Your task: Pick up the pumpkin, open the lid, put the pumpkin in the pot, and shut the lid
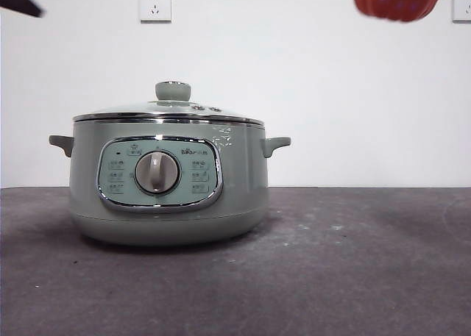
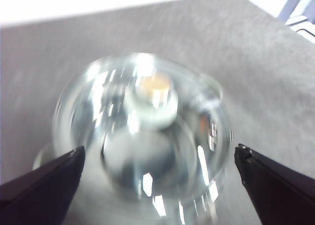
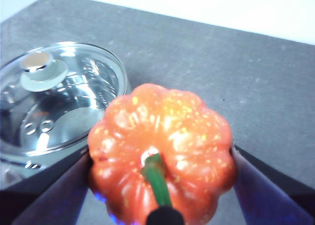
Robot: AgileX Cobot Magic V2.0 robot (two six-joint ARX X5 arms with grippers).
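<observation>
Holding the pumpkin (image 3: 160, 158) clamped in my right claw (image 3: 160, 185), my wide-open, empty left claw (image 2: 157, 161) must grip the lid (image 2: 142, 131) knob next.

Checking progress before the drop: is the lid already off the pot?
No, the lid sits closed on the pot.

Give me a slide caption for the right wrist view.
Right gripper holds the orange pumpkin aloft beside the pot's still-closed glass lid.

Plain white wall, dark grey tabletop.
Wall (image 1: 309, 86) carries white socket (image 1: 155, 5) up top, second socket (image 1: 462, 6) at right edge; tabletop (image 1: 353, 270) matte, lightly speckled.
</observation>
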